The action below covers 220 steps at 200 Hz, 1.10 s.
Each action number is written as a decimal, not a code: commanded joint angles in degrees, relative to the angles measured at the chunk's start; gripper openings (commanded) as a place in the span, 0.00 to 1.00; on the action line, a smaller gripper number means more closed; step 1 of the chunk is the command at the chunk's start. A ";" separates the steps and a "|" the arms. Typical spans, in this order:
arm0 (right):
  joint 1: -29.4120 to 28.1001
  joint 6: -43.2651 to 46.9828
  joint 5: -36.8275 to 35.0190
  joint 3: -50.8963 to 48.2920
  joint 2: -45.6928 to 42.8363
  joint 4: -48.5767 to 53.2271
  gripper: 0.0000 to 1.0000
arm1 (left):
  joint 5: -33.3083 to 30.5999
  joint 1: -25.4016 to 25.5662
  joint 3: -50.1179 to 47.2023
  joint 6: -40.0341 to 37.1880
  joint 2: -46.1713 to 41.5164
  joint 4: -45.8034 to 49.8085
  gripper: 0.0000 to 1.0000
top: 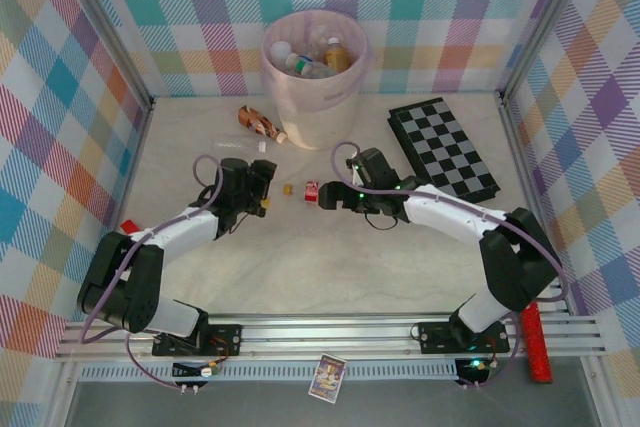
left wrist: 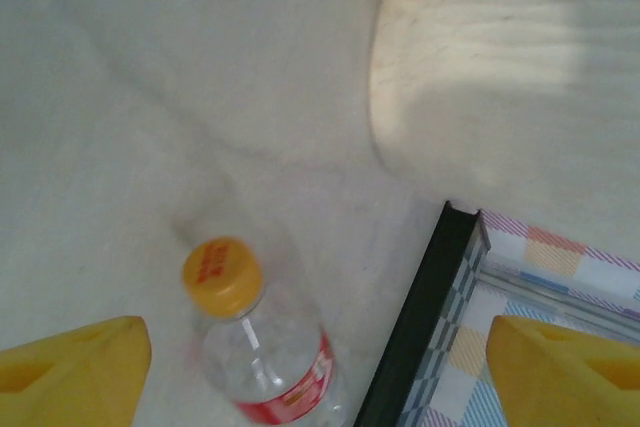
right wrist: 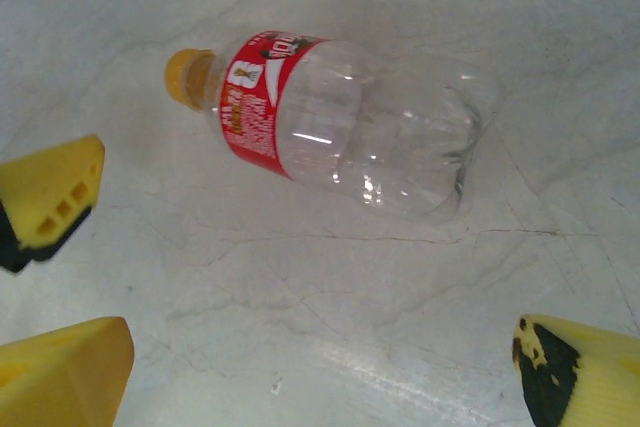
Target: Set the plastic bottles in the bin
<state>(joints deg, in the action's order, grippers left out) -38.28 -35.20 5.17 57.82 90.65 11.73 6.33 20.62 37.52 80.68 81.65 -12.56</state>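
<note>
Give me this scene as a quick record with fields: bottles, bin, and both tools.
left tool: open, empty
right tool: open, empty
loose bottle: clear, red label, yellow cap, lying between the tools
brown bottle: lying left of the bin
bin: far centre, several bottles inside
checkerboard: right of the bin

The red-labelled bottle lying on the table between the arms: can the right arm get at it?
Probably yes. The bottle lies on its side on the bare table just ahead of the right gripper, whose jaws stand open, with nothing in between.
</note>
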 commanded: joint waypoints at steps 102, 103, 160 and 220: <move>1.37 -3.27 0.13 -0.34 6.26 -9.90 0.84 | -1.80 4.62 2.67 11.53 19.24 -20.12 0.74; 1.37 -3.28 0.16 -0.34 6.32 -9.98 0.84 | -1.82 4.65 2.74 11.57 19.34 -20.13 0.74; 1.46 -3.39 0.89 0.32 8.55 -10.77 0.82 | -2.28 5.58 4.64 14.30 23.42 -20.97 0.62; 1.45 -3.25 1.07 0.45 8.37 -10.18 0.81 | -2.63 5.64 5.08 14.84 22.60 -18.84 0.33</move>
<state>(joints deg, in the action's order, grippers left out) -37.01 -38.22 5.26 57.80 99.18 2.39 3.84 25.58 41.52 94.54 103.90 -32.93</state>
